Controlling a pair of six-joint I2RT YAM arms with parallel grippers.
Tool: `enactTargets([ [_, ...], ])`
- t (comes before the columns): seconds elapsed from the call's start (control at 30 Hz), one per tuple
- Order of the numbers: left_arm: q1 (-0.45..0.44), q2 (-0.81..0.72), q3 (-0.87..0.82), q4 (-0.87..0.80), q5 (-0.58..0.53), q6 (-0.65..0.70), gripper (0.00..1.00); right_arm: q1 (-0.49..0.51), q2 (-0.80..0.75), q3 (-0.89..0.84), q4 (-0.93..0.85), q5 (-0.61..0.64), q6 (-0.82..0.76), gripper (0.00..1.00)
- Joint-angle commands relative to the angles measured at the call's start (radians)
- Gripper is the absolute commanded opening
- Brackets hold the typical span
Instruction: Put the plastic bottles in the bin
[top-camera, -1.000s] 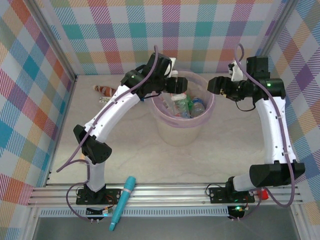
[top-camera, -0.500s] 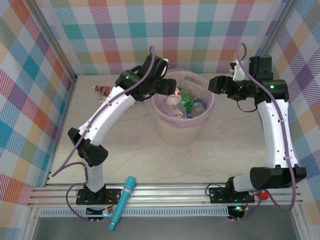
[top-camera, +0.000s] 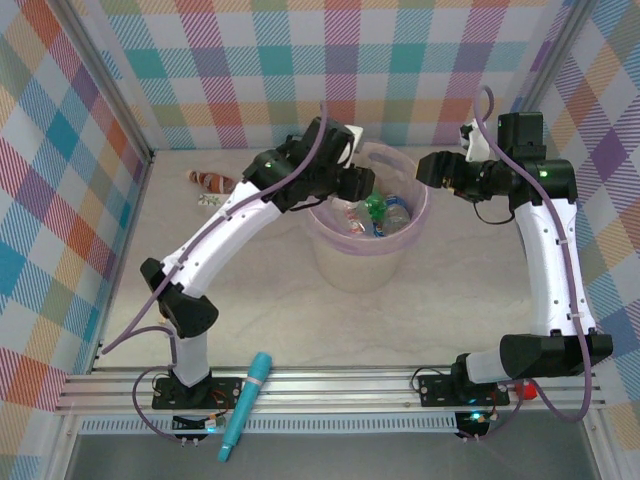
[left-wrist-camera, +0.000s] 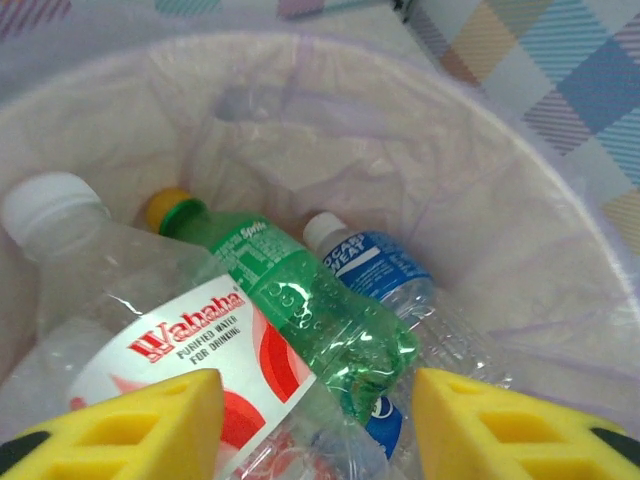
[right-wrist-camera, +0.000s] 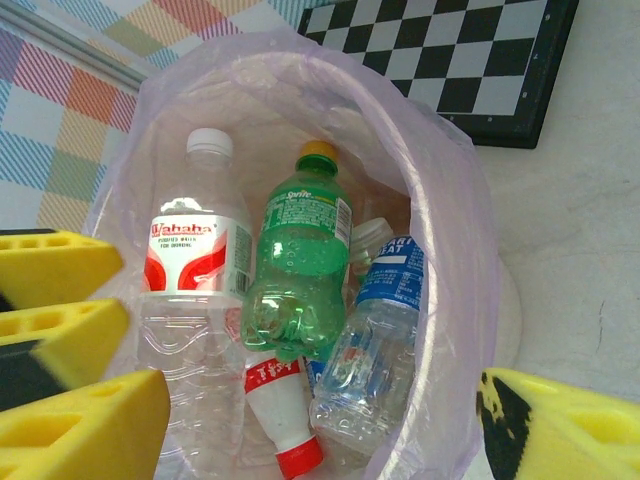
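Top external: a second ago the left arm had just released a clear bottle above the round translucent pale-pink bin (top-camera: 362, 262). Half a second ago that bottle was already lying inside. Now the left end effector (top-camera: 356, 184) sits over the bin's left rim with nothing in it. That drop is done, so there's one more in the bin.

Left wrist: yellow fingers (left-wrist-camera: 140, 425) stand apart with a moderate, bare gap between them, so it's released and not gripping. Below them:
- clear plastic bottle with red-and-white Wahaha label (left-wrist-camera: 190, 335)
- green plastic Sprite bottle (left-wrist-camera: 320, 310) leaning across it
- blue-label clear bottle (left-wrist-camera: 372, 268) beside that

All three are inside the liner, and none touches the fingers as far as I can tell.

The right end effector (top-camera: 428, 168) hangs at the bin's right rim, jaws spread wide and empty, in the same pose as a second ago. Its wrist camera adds a small white bottle with red cap (right-wrist-camera: 282, 415) low in the pile. It also shows a black-and-white checkerboard (right-wrist-camera: 450, 60) on the desk (top-camera: 300, 320) behind the bin.

Remaining: one brown-labelled bottle (top-camera: 208, 180) lies on the desk at the back left, well apart from the bin. It looks like the last one out, and I'd judge the left arm is better placed for it. The teal pen-like tube (top-camera: 248, 400) on the front rail isn't a target.
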Motion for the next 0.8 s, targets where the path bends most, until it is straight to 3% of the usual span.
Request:
enactTargets([
  [0.0, -0.004, 0.015, -0.053, -0.049, -0.012, 0.009, 0.47, -0.002, -0.002, -0.022, 0.002, -0.024, 0.005, 0.80],
  [0.2, 0.005, -0.079, -0.268, 0.064, 0.013, -0.050, 0.42, -0.002, -0.006, -0.042, 0.015, -0.026, 0.011, 0.80],
  [0.37, 0.008, -0.100, -0.242, 0.074, 0.011, -0.059, 0.42, -0.002, -0.004, -0.032, 0.019, -0.036, 0.014, 0.80],
  [0.6, 0.021, -0.134, -0.170, 0.099, 0.019, -0.055, 0.57, -0.003, -0.012, -0.038, 0.025, -0.044, 0.021, 0.80],
  [0.77, 0.054, -0.174, -0.140, 0.075, 0.001, -0.043, 0.62, -0.003, -0.015, -0.038, 0.026, -0.046, 0.018, 0.80],
])
